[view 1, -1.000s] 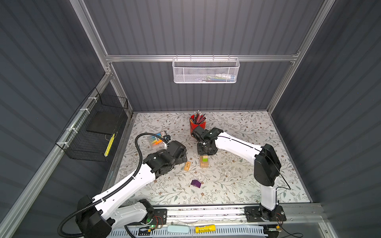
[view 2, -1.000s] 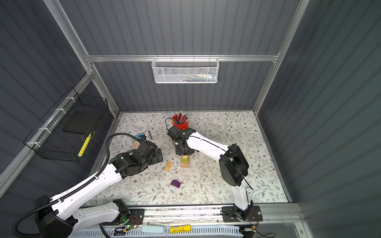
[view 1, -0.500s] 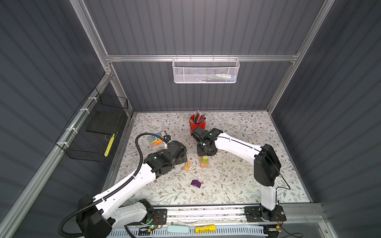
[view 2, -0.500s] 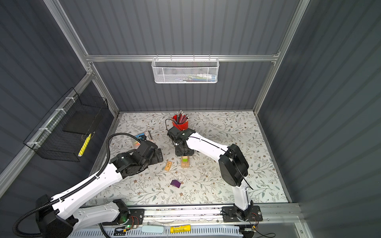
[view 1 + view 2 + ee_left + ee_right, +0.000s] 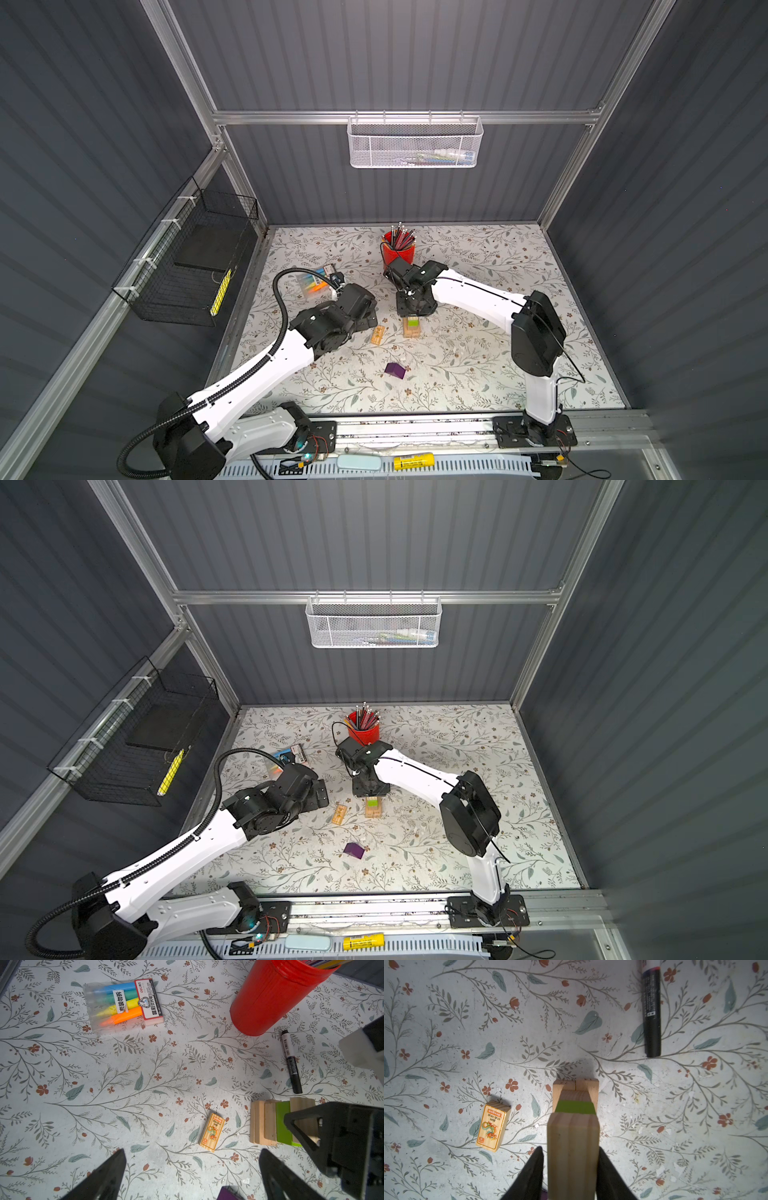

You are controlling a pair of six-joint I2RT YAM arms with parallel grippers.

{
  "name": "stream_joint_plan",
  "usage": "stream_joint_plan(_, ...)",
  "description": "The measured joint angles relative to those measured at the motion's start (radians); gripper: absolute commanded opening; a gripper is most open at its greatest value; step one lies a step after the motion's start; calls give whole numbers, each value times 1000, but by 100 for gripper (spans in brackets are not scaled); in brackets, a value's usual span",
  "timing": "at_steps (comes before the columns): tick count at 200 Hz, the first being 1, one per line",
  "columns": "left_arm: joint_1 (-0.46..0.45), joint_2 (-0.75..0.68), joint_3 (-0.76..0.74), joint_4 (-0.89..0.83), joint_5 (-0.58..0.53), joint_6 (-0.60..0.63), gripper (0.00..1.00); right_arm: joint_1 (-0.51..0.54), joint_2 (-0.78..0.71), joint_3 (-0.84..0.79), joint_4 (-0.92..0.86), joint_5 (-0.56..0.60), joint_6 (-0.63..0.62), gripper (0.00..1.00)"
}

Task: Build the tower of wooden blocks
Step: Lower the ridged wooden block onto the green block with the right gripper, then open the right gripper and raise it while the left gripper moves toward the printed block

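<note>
While the left fingers (image 5: 104, 1178) hang spread wide and empty, the right fingers (image 5: 529, 1172) flank the top tan brick of the wood block tower (image 5: 412, 327), mid-frame in both top views. Whether they press it I cannot tell. A purple block (image 5: 395, 370) lies apart, lower in frame, on the table (image 5: 478, 374).

A robotics lab test cell: grey ribbed wall panels (image 5: 395, 54) on aluminium framing (image 5: 291, 117), two white robot arms (image 5: 257, 374) bolted to a rail (image 5: 415, 428), hanging wire baskets (image 5: 413, 143).
</note>
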Motion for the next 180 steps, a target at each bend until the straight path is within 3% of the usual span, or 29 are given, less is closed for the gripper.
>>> stream_joint_plan(77, 0, 0, 0, 0, 0, 0, 100, 0, 0, 0, -1, 2, -1, 49)
stream_joint_plan(133, 0, 13, 2, -4, 0, 16, 100, 0, -25, -6, 5, -4, -13, 65)
stream_joint_plan(180, 6, 51, 15, -16, 6, 79, 100, -6, -214, -92, 41, -15, -42, 80)
